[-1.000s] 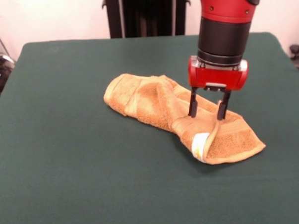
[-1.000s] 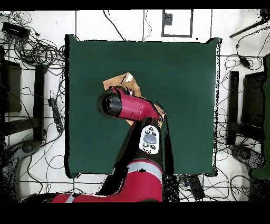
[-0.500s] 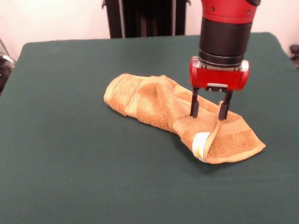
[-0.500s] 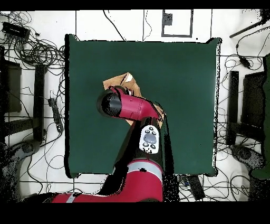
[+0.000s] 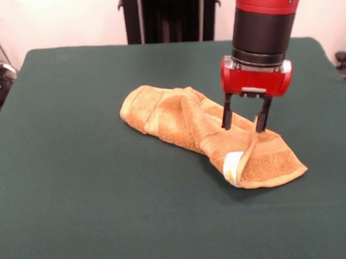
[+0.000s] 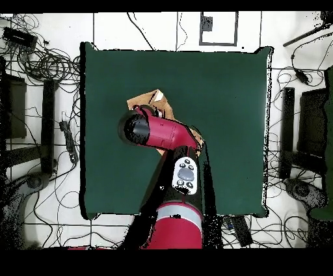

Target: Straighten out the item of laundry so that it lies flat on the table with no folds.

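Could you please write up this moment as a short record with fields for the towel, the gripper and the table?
towel: small golden-orange terry towel, bunched and folded over itself, not flat
tag: white tag showing at a turned-up edge on the end nearer the camera
gripper: red gripper with black fingers, open, tips straddling a raised fold of the towel
arm: red and black arm, covering most of the towel in the overhead view
table: dark green cloth-covered table
task status: folds remain
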Controlling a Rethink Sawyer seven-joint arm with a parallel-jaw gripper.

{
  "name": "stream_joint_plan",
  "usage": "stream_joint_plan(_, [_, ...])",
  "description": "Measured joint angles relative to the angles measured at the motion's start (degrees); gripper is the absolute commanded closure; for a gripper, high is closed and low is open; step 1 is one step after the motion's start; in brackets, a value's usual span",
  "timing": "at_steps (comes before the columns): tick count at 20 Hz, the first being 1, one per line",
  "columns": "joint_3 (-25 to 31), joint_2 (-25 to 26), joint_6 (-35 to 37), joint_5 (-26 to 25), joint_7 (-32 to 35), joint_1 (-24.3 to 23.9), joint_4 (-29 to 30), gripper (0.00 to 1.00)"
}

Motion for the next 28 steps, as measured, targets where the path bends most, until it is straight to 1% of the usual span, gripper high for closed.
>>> stream_joint_plan(7, [0.1,-2.4,0.0,0.0,0.0,-0.3,0.8,0.00])
stream_joint_plan(11, [0.3,-3.5,0.0,0.0,0.0,-1.3,1.9,0.00])
stream_joint_plan(13, [1.0,-4.3,0.0,0.0,0.0,-2.9,2.9,0.00])
stream_joint_plan(21, [3.0,-4.5,0.0,0.0,0.0,-6.7,4.8,0.00])
stream_joint_plan(25, [3.2,-4.2,0.0,0.0,0.0,-7.3,5.1,0.00])
stream_joint_plan(28, [2.8,-4.1,0.0,0.0,0.0,-6.5,5.2,0.00])
